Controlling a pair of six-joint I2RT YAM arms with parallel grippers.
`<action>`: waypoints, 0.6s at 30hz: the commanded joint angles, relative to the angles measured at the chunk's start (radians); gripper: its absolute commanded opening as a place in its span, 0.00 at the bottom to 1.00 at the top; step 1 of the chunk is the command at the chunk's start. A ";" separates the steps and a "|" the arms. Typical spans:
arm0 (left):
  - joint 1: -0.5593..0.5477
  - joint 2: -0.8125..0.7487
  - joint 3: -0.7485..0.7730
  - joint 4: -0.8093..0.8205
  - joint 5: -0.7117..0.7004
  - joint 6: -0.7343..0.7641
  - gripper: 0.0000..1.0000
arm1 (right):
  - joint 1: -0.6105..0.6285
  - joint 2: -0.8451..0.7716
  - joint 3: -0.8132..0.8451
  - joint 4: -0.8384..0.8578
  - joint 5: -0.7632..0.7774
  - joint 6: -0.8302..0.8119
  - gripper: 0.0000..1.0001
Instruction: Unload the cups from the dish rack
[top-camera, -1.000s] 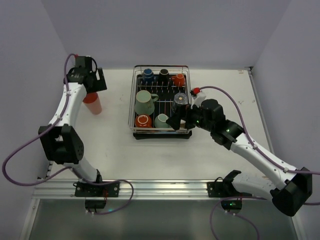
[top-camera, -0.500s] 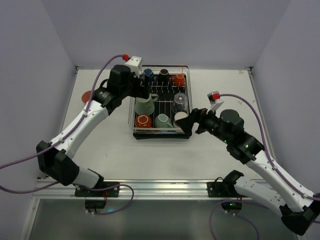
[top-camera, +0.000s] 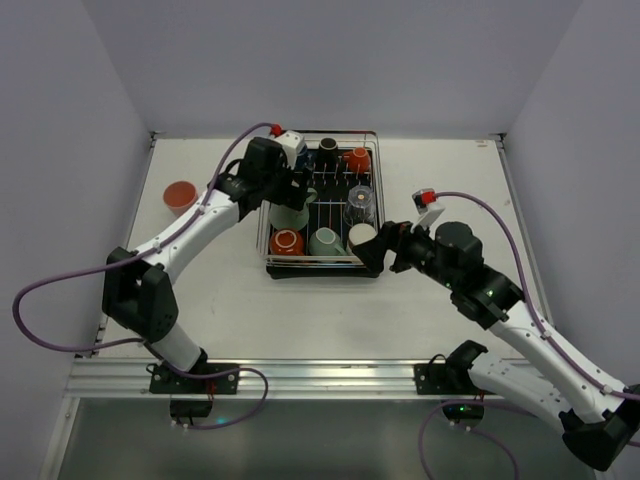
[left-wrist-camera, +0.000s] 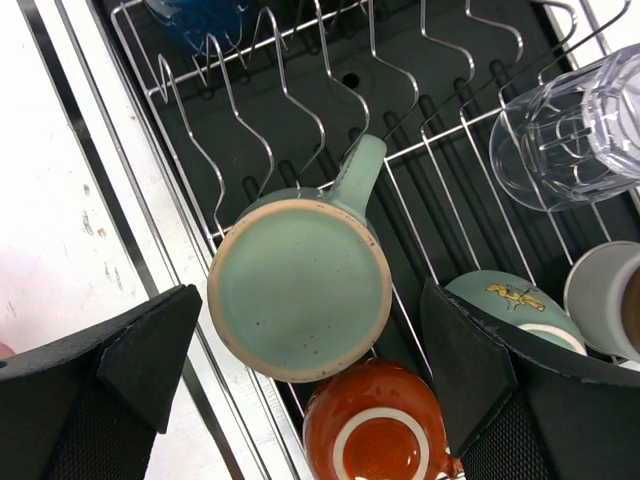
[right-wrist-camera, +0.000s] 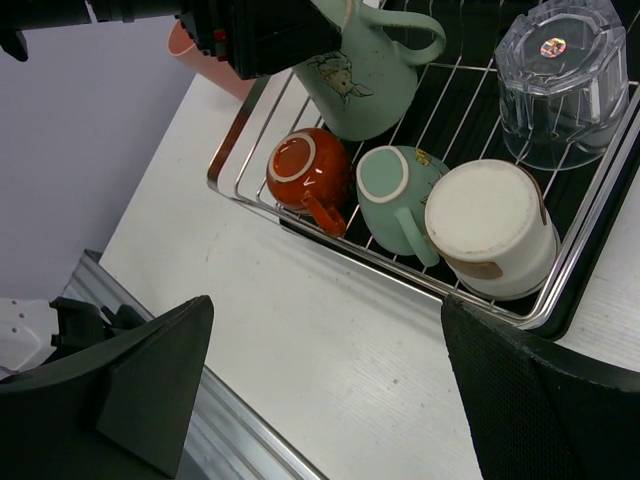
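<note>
Eight cups (top-camera: 326, 241) crowd the dish rack (top-camera: 320, 262) (a pink cup (top-camera: 180, 195) stands apart on the tabletop (top-camera: 230, 300)). Left gripper (left-wrist-camera: 310, 290) above the tall green cup (left-wrist-camera: 295, 300), right gripper (right-wrist-camera: 325, 300) beside the rack: both jaws wide, empty. I risk snagging tines (left-wrist-camera: 250, 110) if I descend crooked.

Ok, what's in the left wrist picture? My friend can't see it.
A green mug sits upside down in the wire dish rack, between the fingers of the open left tool. An orange mug is below it, a clear glass upper right.
</note>
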 joint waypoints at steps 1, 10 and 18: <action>-0.005 0.021 0.006 0.015 -0.016 0.038 1.00 | 0.001 -0.001 -0.008 0.014 -0.003 0.012 0.98; -0.005 0.084 0.007 0.037 -0.032 0.043 1.00 | 0.001 0.016 -0.008 0.031 -0.016 0.010 0.99; -0.005 0.052 0.000 0.047 -0.059 0.035 0.34 | 0.001 0.037 0.000 0.040 -0.022 0.012 0.99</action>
